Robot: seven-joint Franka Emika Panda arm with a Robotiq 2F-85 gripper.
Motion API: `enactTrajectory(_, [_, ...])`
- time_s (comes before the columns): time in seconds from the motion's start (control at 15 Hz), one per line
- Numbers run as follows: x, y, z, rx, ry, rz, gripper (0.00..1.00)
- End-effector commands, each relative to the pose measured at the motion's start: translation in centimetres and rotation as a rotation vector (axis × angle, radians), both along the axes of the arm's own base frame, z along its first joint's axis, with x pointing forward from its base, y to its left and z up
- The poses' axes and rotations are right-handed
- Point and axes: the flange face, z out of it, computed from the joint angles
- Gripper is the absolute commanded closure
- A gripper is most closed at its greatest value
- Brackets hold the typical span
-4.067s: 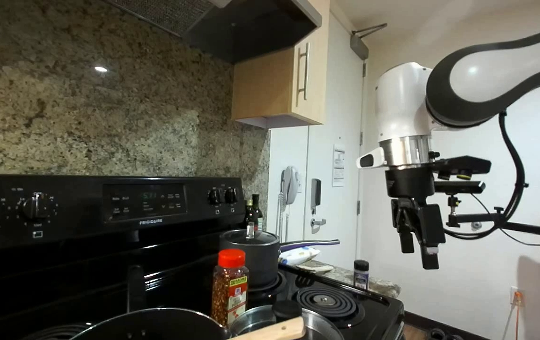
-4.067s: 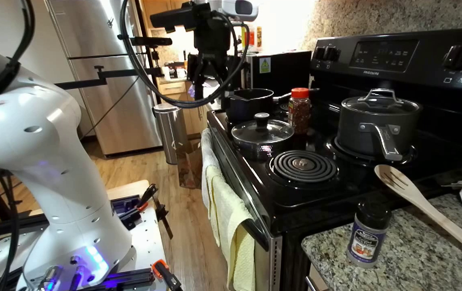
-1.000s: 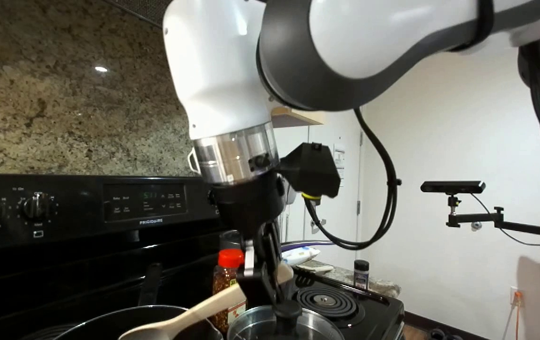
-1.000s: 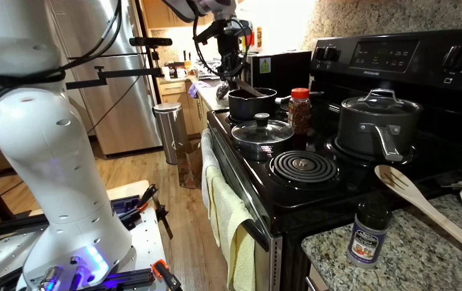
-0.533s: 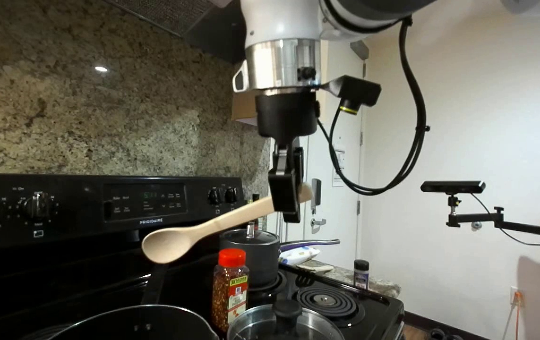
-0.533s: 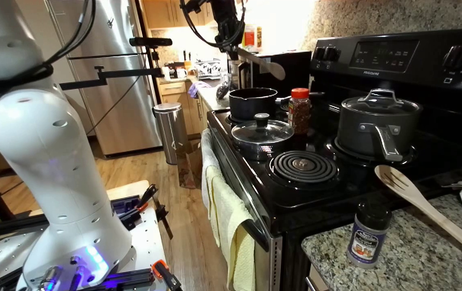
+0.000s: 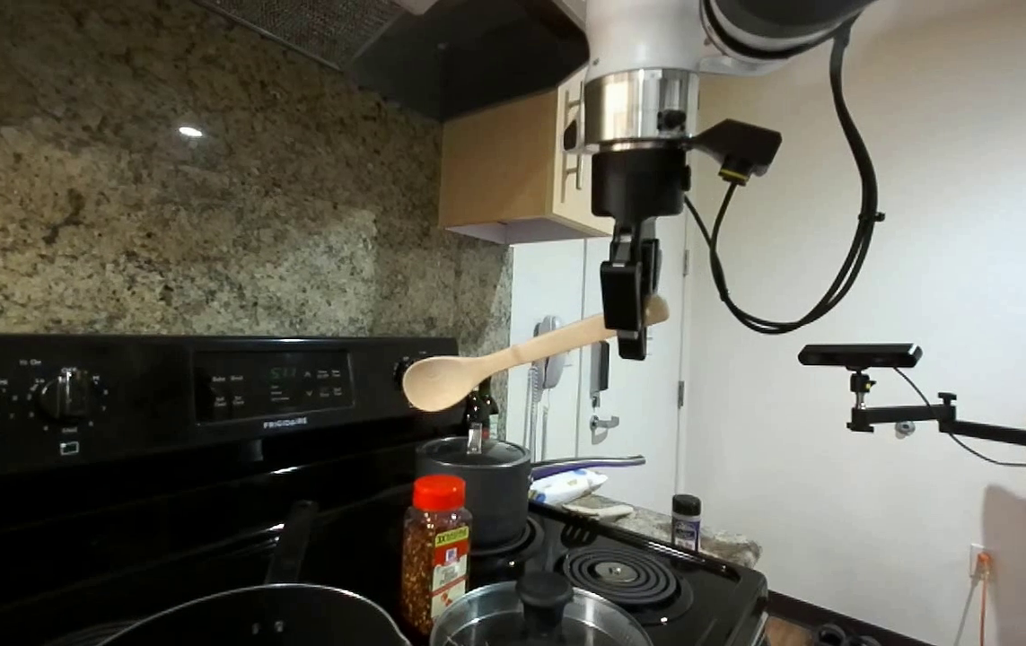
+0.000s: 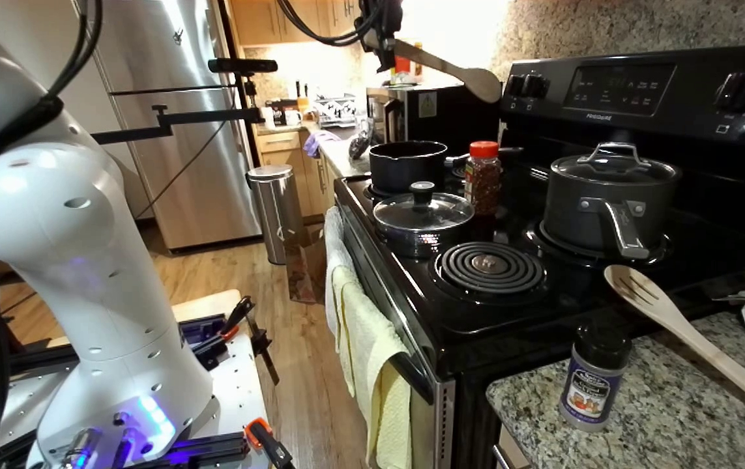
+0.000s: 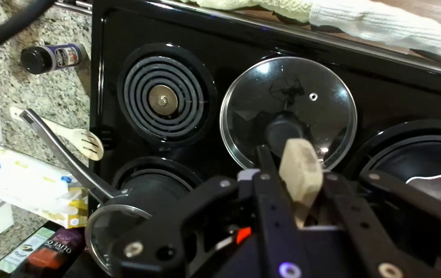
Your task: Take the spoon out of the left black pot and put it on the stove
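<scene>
Between the fingers (image 7: 622, 296) of the gripper (image 7: 638, 332), holding the spoon (image 7: 521, 353) pinched near its handle end, bowl angled down from them; pointing at the stove (image 9: 224, 34) and lidded pan (image 9: 257, 98) below, with the left black pot (image 8: 406, 170) lower than the fingers

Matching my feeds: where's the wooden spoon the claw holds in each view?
In an exterior view: spoon across the middle.
In an exterior view: spoon near top, right of centre.
In the wrist view: only its handle, lower half, right of centre.
Shared landmark: black-capped spice jar.
</scene>
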Motion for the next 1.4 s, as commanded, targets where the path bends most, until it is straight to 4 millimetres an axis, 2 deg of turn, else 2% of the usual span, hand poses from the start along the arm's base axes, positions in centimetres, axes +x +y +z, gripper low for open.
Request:
enactTrajectory(0.0, [0.1,0.3,-0.1,-0.002,0.004,0.005,0.94])
enactTrajectory(0.07, [0.1,0.9,-0.4,-0.007,0.009,0.015,0.94])
enactTrajectory(0.13, [0.2,1.2,-0.6,-0.009,0.014,0.020,0.99])
enactTrajectory(0.2, [0.5,0.8,-0.3,0.000,0.018,0.003,0.99])
enactTrajectory(0.27, [0.7,-0.2,0.3,0.008,0.009,-0.030,0.99])
enactTrajectory(0.47, [1.1,-5.3,1.7,0.081,-0.005,-0.156,0.99])
enactTrajectory(0.6, [1.7,-8.3,1.5,0.143,0.010,-0.228,0.99])
enactTrajectory(0.87, [1.5,-12.6,-1.9,0.248,0.097,-0.355,0.99])
enactTrajectory(1.2, [-0.6,-14.7,-7.7,0.305,0.275,-0.456,0.99])
enactTrajectory(1.27, [-0.8,-14.8,-8.4,0.290,0.284,-0.462,0.99])
enactTrajectory(1.33, [0.1,-14.9,-7.4,0.279,0.248,-0.425,0.94])
